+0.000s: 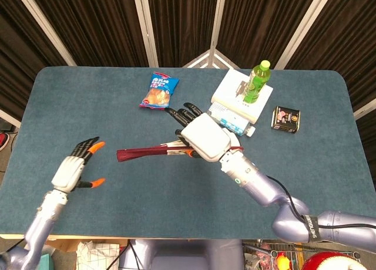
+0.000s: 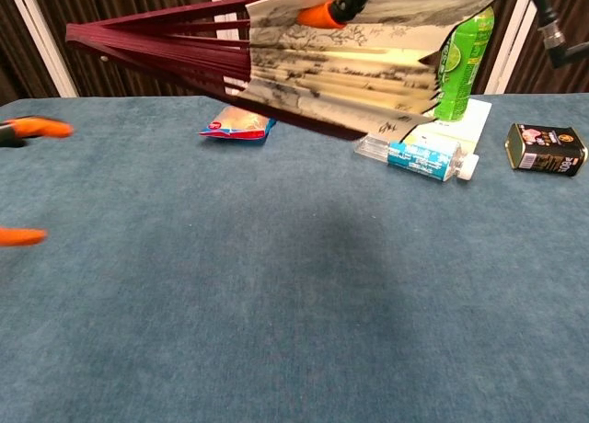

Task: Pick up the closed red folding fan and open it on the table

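Observation:
My right hand [image 1: 204, 136] holds the red folding fan [image 1: 147, 153] in the air above the middle of the table, its dark red ribs pointing left. In the chest view the fan [image 2: 276, 60] fills the top of the frame, partly spread, with cream printed paper showing between the red ribs and an orange fingertip [image 2: 320, 16] on it. My left hand [image 1: 75, 166] hovers open over the table's front left, fingers apart, orange tips toward the fan; only those tips [image 2: 35, 128] show at the chest view's left edge.
On the blue table [image 1: 117, 123] at the back lie a snack bag [image 1: 159, 90], a green bottle [image 1: 256, 81] on a white box [image 1: 234, 100], a clear flat bottle [image 2: 419, 154] and a small dark tin [image 1: 285, 118].

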Robot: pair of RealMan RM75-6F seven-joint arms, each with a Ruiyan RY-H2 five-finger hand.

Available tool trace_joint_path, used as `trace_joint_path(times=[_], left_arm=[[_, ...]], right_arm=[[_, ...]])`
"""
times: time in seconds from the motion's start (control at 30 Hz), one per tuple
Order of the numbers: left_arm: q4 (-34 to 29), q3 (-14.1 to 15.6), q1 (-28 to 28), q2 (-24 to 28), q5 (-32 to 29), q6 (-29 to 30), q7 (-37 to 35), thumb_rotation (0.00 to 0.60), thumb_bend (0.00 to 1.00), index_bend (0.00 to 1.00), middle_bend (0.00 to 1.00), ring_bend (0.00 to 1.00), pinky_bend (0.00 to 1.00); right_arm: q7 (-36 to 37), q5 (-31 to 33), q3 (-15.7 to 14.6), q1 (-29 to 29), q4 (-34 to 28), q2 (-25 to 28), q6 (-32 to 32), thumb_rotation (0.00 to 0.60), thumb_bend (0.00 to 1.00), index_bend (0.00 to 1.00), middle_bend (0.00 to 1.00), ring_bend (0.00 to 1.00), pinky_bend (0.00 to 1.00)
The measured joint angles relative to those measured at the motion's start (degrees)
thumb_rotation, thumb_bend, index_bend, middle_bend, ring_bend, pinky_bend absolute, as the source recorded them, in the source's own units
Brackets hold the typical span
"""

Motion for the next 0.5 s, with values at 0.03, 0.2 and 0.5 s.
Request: trace_joint_path(times=[0.03,0.2,0.5], left_arm=[[0.6,-0.3,-0.8,-1.3,0.3,0.2,-1.3,0.6,0.04,0.15,0.0,0.0,0.0],[3.5,-1.7,-3.2,-6.8,1.0,1.8,-6.4,0.6,0.04,0.18,0.0,0.0,0.0],[6.9,-3.9,-8.0,-13.4,-0.2,0.9,-19.7,0.6,0.02,0.19,0.0,0.0,0.0]], right_arm=[[0.0,0.4,-0.1,0.2,-0.1,-0.4,0.3,0.6,0.39,0.87,0.12,0.21,0.16],[0.3,0.9,-0.8,1.0,-0.2,-1.9,1.9,0.6,0.39,0.86,0.12,0.21,0.16],[-0.3,1.3,-2.2,1.3,-2.0,-2.2,3.3,0.6,0.39,0.87,0.12,0.21,0.16]])
